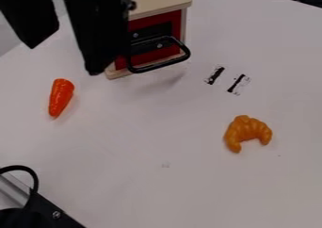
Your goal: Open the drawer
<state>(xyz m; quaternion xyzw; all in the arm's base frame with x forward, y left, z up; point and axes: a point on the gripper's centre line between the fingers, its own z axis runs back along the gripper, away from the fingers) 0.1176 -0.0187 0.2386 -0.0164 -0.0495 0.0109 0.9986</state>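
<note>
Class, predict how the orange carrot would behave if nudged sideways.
The carrot would probably roll, given its rounded sides, and likely curve, since one end tapers. Its glossy surface suggests it may feel slippery.

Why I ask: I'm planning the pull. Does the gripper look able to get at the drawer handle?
Probably yes: the open gripper hangs nearby, the handle juts out, and the carrot and croissant lie aside.

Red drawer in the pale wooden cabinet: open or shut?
Shut, it appears: the drawer's red front sits flush in the cabinet, with no drawer sides showing behind the black looped handle.
</note>
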